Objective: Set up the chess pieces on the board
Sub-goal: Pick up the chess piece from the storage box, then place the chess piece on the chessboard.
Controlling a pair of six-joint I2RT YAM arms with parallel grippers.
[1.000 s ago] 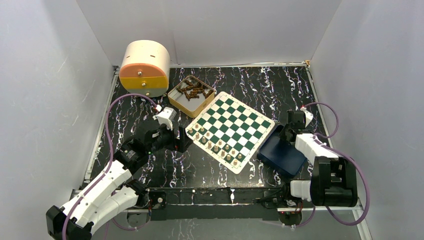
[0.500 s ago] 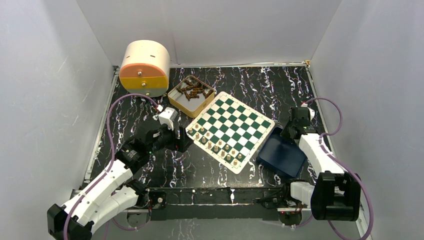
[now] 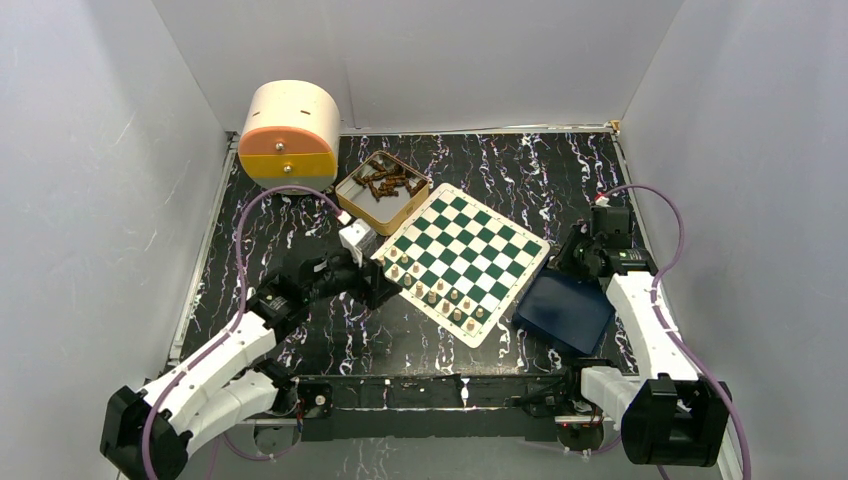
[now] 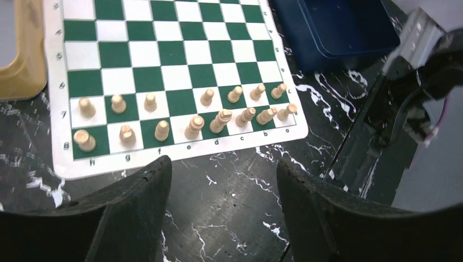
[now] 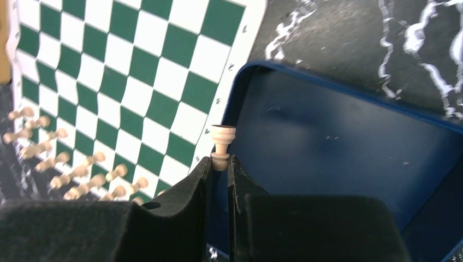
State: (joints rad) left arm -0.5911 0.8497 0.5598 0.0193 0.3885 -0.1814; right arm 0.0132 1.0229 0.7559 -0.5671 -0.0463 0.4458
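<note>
The green-and-white board (image 3: 470, 245) lies tilted in the middle of the table. Several light tan chess pieces (image 3: 440, 295) stand in two rows along its near-left edge, also shown in the left wrist view (image 4: 191, 114). My right gripper (image 5: 219, 162) is shut on one tan chess piece (image 5: 223, 143), held over the left rim of the dark blue tray (image 5: 338, 136) beside the board's edge (image 5: 125, 82). In the top view it (image 3: 572, 262) sits at the board's right corner. My left gripper (image 4: 224, 169) is open and empty over bare table just off the rows of pieces, by the board's left corner (image 3: 385, 288).
A tan tin (image 3: 382, 190) of dark pieces stands behind the board's left side. A round cream and orange container (image 3: 290, 135) is at the back left. The blue tray (image 3: 565, 310) lies right of the board. White walls close in the table.
My left gripper has moved right, up to the board's left corner. My right arm has straightened and shifted while its gripper stays by the tray's far-left rim.
</note>
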